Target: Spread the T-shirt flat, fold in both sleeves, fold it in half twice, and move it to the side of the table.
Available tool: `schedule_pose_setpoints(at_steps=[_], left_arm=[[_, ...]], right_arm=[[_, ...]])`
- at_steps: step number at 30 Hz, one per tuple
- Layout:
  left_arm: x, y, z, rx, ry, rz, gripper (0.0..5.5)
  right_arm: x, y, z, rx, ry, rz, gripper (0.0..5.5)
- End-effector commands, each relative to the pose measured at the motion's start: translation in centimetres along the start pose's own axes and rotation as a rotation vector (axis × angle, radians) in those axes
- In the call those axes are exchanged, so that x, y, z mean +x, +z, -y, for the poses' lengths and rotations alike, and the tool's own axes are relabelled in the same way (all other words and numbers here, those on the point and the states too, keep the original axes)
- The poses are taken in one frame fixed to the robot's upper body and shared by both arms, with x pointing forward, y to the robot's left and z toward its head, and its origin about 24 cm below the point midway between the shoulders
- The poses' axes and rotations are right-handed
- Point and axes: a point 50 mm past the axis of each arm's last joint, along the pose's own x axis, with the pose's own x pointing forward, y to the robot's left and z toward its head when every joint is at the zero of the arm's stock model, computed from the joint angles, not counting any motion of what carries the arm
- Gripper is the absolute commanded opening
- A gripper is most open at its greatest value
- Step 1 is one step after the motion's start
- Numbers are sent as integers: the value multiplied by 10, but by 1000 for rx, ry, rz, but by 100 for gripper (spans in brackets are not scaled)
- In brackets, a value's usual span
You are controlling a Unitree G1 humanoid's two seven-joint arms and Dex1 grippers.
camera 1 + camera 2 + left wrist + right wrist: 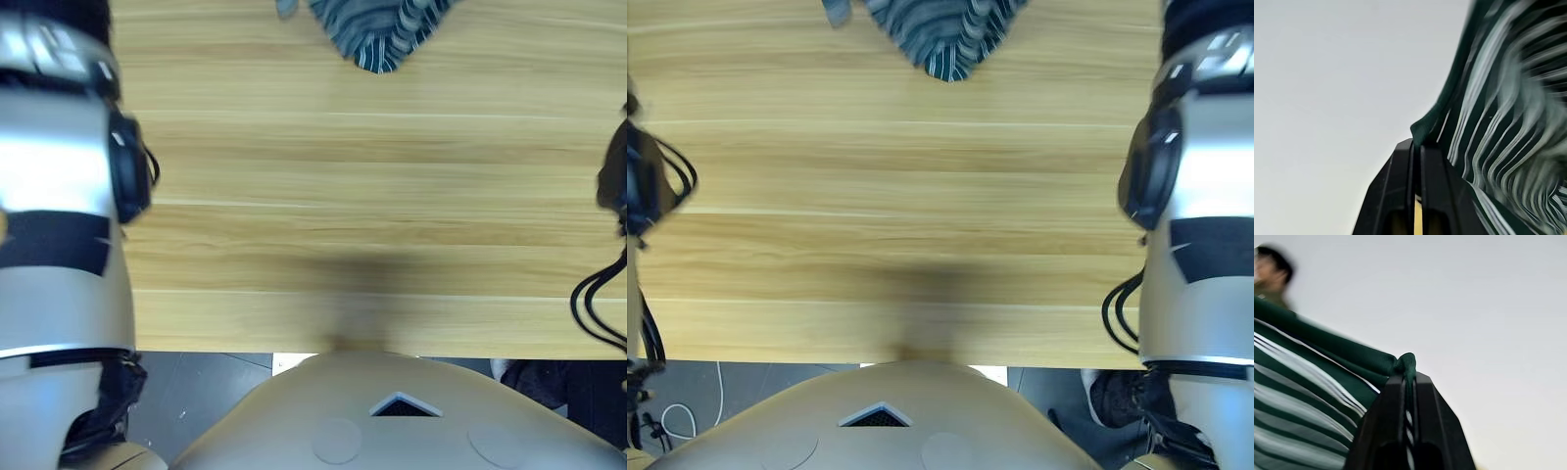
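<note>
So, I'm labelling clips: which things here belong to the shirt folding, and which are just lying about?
Job:
shirt
left pincer, shut on its edge
right pincer, shut on its edge
table

Lying about:
white cable, off the table

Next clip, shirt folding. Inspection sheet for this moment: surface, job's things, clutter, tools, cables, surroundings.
surface: wooden table, light grain.
job's things: striped T-shirt over the far side, bunched; contact with the table cannot be told.
clutter: nothing seen.
tools: left tool shut on the T-shirt's edge; right tool shut on another edge.
cables: black cables beside the right arm; white cable on the floor.
surroundings: dark floor below the table's near edge.
</note>
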Motion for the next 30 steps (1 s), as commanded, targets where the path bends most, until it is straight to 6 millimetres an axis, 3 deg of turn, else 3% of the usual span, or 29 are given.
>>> schedule_pose_setpoints(at_steps=[1,3,7,9,13,20,25,30], left_arm=[[-77,-49,189,-314,-461,29,1],[-90,-54,190,-344,-435,1,1],[-112,-62,159,-356,-312,-68,1],[-122,-63,153,-347,-294,-100,1],[-146,-52,156,-286,-384,-142,1],[-178,-24,202,-153,-655,-136,1],[-193,-33,243,-98,-839,-179,1],[-195,-35,250,-109,-851,-186,1]], right_arm=[[-101,-82,-117,303,448,-74,0],[-115,-78,-107,380,440,-61,0],[-137,-67,-62,489,339,-23,0],[-148,-67,-59,535,357,-34,0],[-173,-59,-86,592,594,-77,0],[-219,-60,-148,363,982,-280,0],[-234,-69,-176,347,1107,-352,0],[-238,-74,-181,381,1107,-390,0]])
